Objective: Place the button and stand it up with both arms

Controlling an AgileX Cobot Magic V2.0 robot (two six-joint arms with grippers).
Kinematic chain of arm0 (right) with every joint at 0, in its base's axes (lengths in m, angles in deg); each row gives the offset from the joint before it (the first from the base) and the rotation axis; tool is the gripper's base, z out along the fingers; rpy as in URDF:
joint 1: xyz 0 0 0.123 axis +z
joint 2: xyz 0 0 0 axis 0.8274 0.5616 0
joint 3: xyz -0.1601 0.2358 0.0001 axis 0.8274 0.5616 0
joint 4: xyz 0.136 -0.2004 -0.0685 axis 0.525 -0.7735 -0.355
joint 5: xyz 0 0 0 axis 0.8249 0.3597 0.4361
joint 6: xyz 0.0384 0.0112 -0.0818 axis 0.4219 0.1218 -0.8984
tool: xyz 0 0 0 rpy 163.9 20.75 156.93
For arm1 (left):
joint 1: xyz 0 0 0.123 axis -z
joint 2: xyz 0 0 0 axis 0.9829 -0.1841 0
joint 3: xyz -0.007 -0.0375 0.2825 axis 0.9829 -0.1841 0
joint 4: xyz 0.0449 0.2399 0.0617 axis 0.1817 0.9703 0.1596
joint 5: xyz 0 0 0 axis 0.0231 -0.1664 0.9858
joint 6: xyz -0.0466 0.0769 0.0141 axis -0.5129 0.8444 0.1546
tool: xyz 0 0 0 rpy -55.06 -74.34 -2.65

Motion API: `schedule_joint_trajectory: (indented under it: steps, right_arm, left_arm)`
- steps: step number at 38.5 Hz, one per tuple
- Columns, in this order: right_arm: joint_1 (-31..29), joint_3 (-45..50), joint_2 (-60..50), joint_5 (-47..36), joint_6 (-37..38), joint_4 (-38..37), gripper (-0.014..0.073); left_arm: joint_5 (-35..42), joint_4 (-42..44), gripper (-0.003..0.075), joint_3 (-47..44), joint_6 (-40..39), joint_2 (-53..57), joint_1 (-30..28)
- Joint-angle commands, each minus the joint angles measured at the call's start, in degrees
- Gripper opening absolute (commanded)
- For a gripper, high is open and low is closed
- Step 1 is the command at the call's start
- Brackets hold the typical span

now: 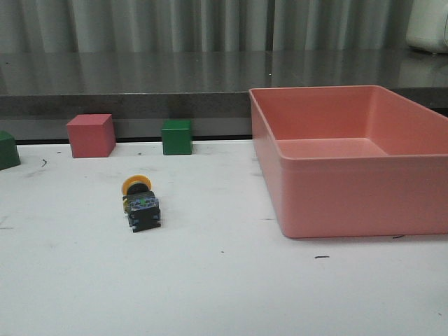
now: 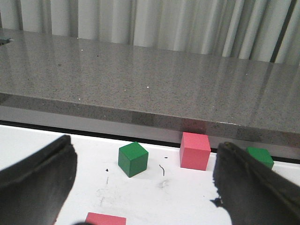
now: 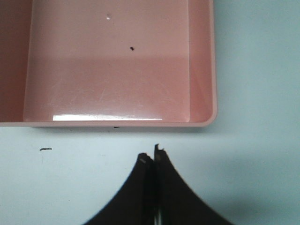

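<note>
The button lies on its side on the white table, left of centre in the front view. Its yellow cap points to the back and its clear base block points to the front. Only a small part of it shows in the left wrist view, and none in the right. Neither arm shows in the front view. My left gripper is open and empty, with its fingers wide apart above the table's left part, facing the cubes. My right gripper is shut on nothing, just outside the near wall of the pink bin.
The large pink bin stands at the right. A pink cube and a green cube stand at the back, and another green cube at the left edge. A grey ledge runs behind the table.
</note>
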Motion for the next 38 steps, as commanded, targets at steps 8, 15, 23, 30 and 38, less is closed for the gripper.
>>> schedule_joint_trajectory:
  steps: [8,15,23,30,38]
  right_arm:
    - [-0.1,18.7,-22.9,-21.5,-0.8,-1.6,-0.0069]
    - [-0.1,27.4,-37.6,-25.4,-0.8,-1.6,-0.0069]
    - [-0.1,29.2,-48.3,-26.2,-0.8,-3.1,-0.0069]
    - [-0.1,29.2,-50.1,-26.1,-0.8,-3.1,-0.0069]
    - [0.1,29.2,-50.1,-26.1,-0.8,-3.1,-0.0069]
  left_arm:
    - [4.6,-0.3,0.0564,2.1,-0.4,-0.7,0.0]
    - [4.6,-0.3,0.0564,2.1,-0.4,-0.7,0.0]
    - [4.6,-0.3,0.0564,2.1,-0.4,-0.7,0.0]
    - [4.6,-0.3,0.0564,2.1,-0.4,-0.7,0.0]
    - [4.6,-0.3,0.0564,2.1,-0.4,-0.7,0.0]
